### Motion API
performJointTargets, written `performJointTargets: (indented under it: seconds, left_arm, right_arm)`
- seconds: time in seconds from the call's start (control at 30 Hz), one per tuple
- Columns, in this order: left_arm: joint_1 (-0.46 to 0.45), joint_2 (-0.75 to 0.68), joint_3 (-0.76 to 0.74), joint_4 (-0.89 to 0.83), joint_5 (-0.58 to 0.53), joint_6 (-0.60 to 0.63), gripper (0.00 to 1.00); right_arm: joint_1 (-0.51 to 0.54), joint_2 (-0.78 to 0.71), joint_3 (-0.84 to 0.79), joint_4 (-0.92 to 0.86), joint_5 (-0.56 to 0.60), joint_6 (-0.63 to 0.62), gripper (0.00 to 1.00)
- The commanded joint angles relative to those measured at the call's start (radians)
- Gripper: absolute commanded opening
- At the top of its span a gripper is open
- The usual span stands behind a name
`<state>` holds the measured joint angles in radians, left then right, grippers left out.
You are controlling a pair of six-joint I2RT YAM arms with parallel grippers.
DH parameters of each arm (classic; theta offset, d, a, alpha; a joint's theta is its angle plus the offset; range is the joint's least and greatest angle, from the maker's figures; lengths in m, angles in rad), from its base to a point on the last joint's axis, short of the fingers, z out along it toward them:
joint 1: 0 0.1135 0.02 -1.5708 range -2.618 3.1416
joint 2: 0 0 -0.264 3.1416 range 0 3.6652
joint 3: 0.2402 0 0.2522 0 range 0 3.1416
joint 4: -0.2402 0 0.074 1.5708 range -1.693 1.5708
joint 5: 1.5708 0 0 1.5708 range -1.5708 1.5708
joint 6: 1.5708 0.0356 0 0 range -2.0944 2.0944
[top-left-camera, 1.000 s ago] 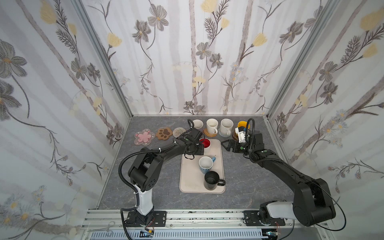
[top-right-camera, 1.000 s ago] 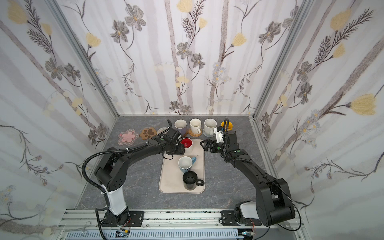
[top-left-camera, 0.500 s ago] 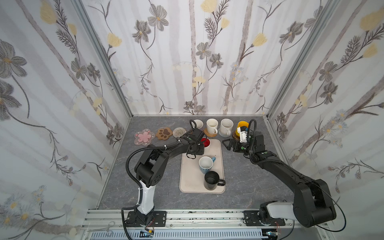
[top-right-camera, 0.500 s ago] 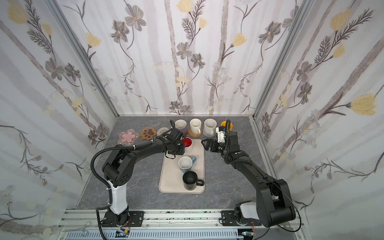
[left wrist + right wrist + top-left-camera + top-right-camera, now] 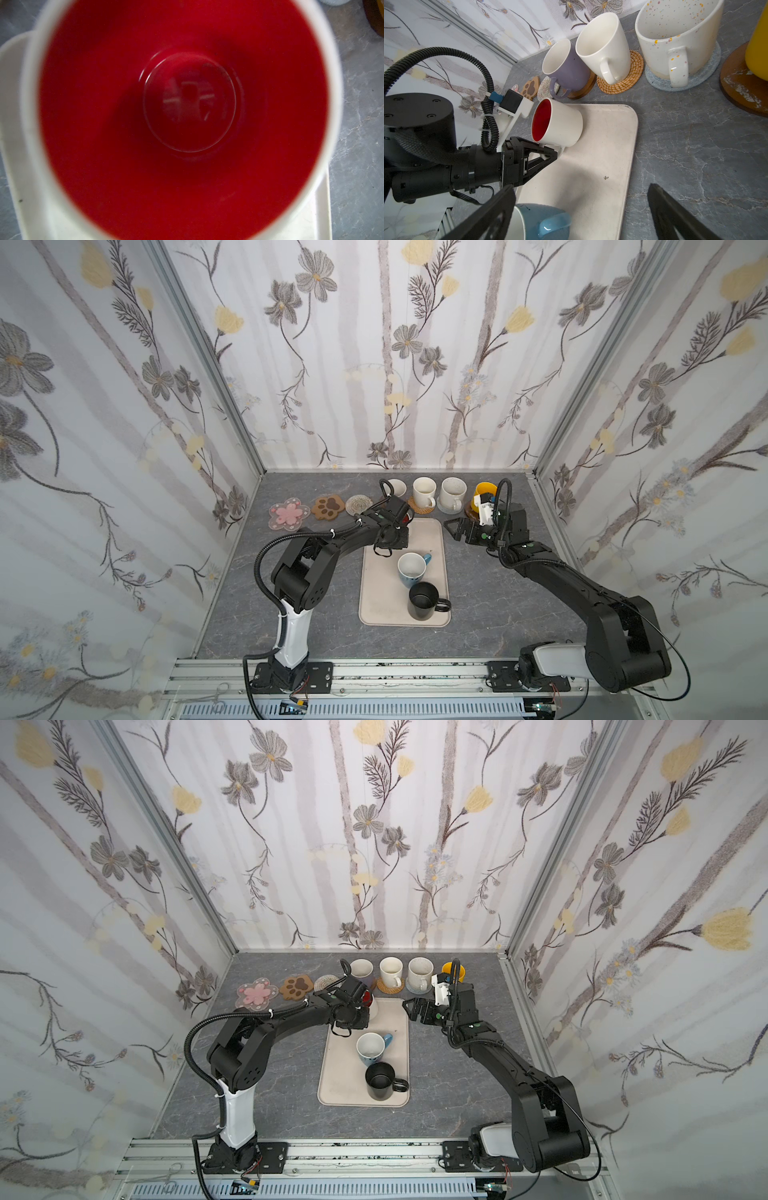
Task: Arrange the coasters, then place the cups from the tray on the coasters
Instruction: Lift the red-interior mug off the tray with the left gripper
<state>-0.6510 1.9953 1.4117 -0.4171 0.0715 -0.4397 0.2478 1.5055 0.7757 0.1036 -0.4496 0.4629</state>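
The left gripper [image 5: 550,154] is closed on the handle of the red-inside white mug [image 5: 558,124]. This mug is at the far left corner of the tray [image 5: 384,612] and looks tilted, with its mouth turned toward the left wrist camera (that view is filled almost fully by the red inside). I cannot tell if its base touches the tray. The right gripper [image 5: 452,526] hangs with its fingers wide apart and holds nothing, over the table just beside the tray's far right corner. On the tray there are also the light blue mug [image 5: 411,570] and, nearer to the robot, the black mug [image 5: 422,601]. Along the back wall the lavender mug [image 5: 566,68], cream mug [image 5: 604,47], speckled mug [image 5: 675,37] and yellow mug [image 5: 758,47] each stand on a coaster. The pink flower coaster [image 5: 289,513], paw coaster [image 5: 328,507] and whitish crocheted coaster [image 5: 358,504] lie to their left in both top views.
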Motion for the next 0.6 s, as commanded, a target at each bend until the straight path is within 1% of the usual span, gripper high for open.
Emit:
performJointTargets:
  seconds: [0.0, 0.57]
  left_arm:
    - [0.002, -0.002, 0.01, -0.017, -0.028, 0.012, 0.11]
    - [0.002, -0.036, 0.082, -0.064, -0.047, 0.044, 0.11]
  right_arm:
    - [0.001, 0.007, 0.0, 0.048, -0.008, 0.002, 1.0]
    - [0.001, 0.028, 0.011, 0.037, -0.009, -0.003, 1.0]
